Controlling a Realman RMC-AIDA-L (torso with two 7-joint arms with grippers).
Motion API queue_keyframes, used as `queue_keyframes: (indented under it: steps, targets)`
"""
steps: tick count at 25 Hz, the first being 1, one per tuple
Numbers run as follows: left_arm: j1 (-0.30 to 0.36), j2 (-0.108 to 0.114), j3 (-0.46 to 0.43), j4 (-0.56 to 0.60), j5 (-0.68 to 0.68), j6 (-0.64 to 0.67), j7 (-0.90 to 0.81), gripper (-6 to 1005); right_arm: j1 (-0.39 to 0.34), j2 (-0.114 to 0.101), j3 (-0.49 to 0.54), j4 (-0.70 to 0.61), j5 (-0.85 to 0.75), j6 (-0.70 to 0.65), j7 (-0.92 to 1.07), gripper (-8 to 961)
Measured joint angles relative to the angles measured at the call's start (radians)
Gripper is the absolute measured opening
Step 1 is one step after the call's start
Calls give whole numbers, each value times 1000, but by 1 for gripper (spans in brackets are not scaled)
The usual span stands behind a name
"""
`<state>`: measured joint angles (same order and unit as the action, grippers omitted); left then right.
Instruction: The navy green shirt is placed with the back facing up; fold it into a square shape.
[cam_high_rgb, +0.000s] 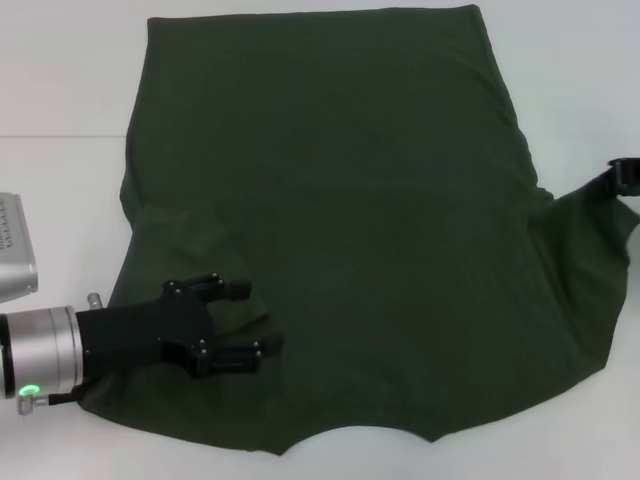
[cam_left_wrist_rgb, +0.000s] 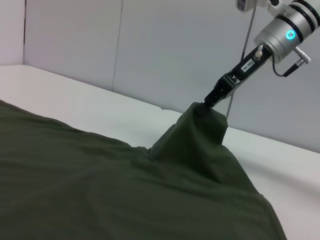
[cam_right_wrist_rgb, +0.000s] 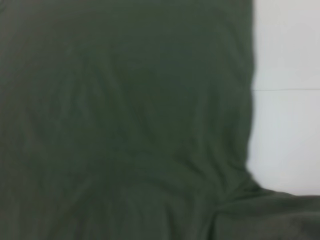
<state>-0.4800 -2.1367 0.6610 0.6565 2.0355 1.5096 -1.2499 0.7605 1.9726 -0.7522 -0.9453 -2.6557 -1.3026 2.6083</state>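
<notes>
Olive navy green shirt (cam_high_rgb: 340, 220) is covering the tabletop (cam_high_rgb: 60, 70); right gripper (cam_left_wrist_rgb: 207, 101) is pinching its raised sleeve at the right edge, left gripper (cam_high_rgb: 245, 325) is hovering spread over the near-left corner.

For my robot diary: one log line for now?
navy green shirt: flat on table | right gripper: lifting sleeve | left gripper: open, over near corner

Navy green shirt (cam_right_wrist_rgb: 125, 120): dark olive fabric filling most of the frame, edge running down the right side, then flaring out toward the lower right corner. White table (cam_right_wrist_rgb: 287, 125): bare strip at right, thin seam line across it.
</notes>
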Motion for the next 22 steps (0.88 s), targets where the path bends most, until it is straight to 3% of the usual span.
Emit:
queue_keyframes:
  steps: [15, 22]
  targets:
    - [6, 0, 0, -1, 0, 5, -3, 888, 119, 61, -175, 60, -10, 31, 10, 12]
    - [6, 0, 0, -3, 0, 4, -3, 887, 133, 69, -201, 63, -11, 39, 11, 12]
